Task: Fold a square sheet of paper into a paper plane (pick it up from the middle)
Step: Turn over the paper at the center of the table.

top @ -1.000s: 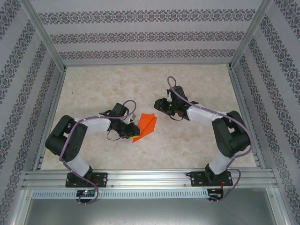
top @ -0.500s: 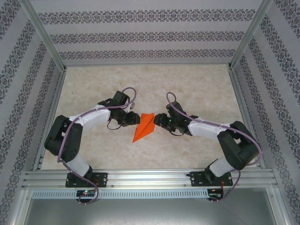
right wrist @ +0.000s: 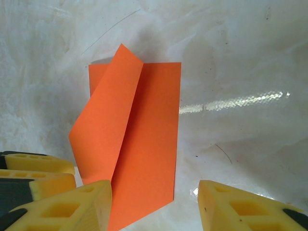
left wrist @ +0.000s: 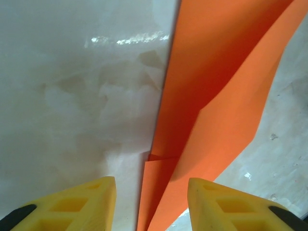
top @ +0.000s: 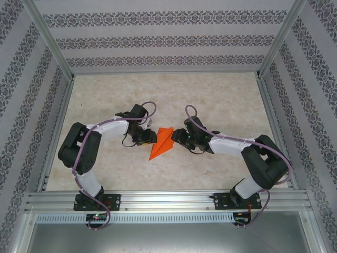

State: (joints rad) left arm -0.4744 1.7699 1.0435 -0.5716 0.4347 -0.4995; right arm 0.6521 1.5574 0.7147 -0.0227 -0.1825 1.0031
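Note:
The square sheet of paper (top: 163,143), bright orange, lies mid-table folded into a narrow pointed dart, the paper plane. My left gripper (top: 149,137) sits low at its left edge and is open. In the left wrist view the orange folds (left wrist: 216,96) run between the yellow fingers (left wrist: 96,197) of the left gripper (left wrist: 149,187), unclamped, with one flap raised. My right gripper (top: 177,138) sits at the paper's right edge, also open. The right wrist view has the paper (right wrist: 144,139) lying in front of the right gripper (right wrist: 154,190) with a flap lifted on the left.
Pale marbled tabletop (top: 221,95) with free room all round the paper. Patterned walls and a metal frame (top: 52,52) enclose the sides and back. The left gripper's yellow fingers (right wrist: 33,168) appear at the left edge of the right wrist view.
The right gripper came down and forward from behind to the paper's right edge. The left gripper shifted up along the left edge. Both jaws opened wider.

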